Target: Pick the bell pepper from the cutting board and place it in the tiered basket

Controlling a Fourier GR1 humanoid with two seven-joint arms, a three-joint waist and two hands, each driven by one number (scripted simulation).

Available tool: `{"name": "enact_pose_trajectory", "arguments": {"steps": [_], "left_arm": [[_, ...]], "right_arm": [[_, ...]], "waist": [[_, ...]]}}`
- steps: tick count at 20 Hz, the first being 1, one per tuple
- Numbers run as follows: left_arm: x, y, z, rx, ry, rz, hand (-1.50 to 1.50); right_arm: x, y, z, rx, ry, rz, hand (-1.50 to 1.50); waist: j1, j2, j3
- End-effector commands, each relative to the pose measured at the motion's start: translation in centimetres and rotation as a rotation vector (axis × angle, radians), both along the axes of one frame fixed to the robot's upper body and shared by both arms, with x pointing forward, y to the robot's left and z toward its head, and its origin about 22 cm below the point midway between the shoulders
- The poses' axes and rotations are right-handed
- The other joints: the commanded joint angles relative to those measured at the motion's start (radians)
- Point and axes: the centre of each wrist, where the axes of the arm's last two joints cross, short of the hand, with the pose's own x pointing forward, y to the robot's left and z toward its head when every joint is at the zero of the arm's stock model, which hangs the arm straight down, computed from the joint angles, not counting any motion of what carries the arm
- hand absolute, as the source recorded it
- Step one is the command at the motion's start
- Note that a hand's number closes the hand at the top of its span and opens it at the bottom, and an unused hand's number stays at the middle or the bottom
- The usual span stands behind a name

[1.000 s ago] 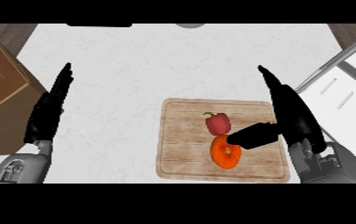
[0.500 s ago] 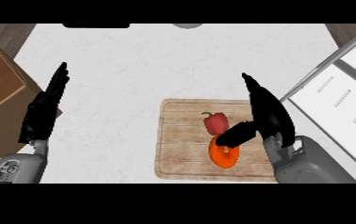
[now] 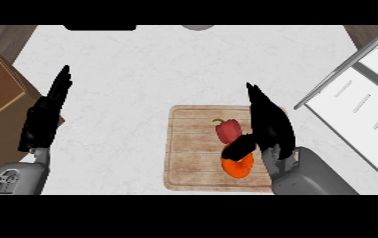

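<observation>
A red bell pepper (image 3: 227, 130) with a green stem lies on the wooden cutting board (image 3: 193, 152) at the lower middle. An orange vegetable (image 3: 238, 166) sits just below it on the same board. My right hand (image 3: 270, 123) hovers open directly to the right of the pepper, fingers straight and pointing up, thumb reaching across toward the orange vegetable. My left hand (image 3: 46, 114) rests open at the far left, fingers up, well away from the board. The tiered basket does not show in this view.
A brown wooden cabinet edge (image 3: 13, 92) stands at the left. A white rack-like structure (image 3: 347, 102) runs along the right edge. Dark objects (image 3: 100, 27) sit at the counter's far edge. The white counter (image 3: 148, 72) spreads above the board.
My right hand has moved left and nearer, closing in on the pepper from its right side. The pepper, orange vegetable and left hand have stayed put.
</observation>
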Motion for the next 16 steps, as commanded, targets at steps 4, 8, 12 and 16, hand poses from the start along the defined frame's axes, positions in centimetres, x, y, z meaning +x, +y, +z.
{"name": "enact_pose_trajectory", "arguments": {"steps": [4,8,12,16], "left_arm": [[-0.2,-1.1,-0.9,0.002,0.008,-0.018,0.00],[-0.1,-0.5,-0.1,-0.016,-0.002,0.001,0.00],[-0.2,0.9,-0.3,-0.015,0.005,0.007,0.00],[-0.7,0.8,-1.2,-0.003,-0.001,0.010,0.00]], "right_arm": [[-0.2,2.2,-0.9,-0.112,0.079,-0.127,-1.50],[-1.1,3.0,-0.2,-0.115,0.104,-0.139,-1.50],[0.5,2.5,0.0,-0.085,0.127,-0.149,-1.50],[-1.2,2.7,-2.1,-0.091,0.153,-0.164,-1.50]], "waist": [[0.001,0.001,0.001],[-0.003,-0.002,0.000],[0.000,0.001,0.000],[-0.006,0.000,0.000]]}}
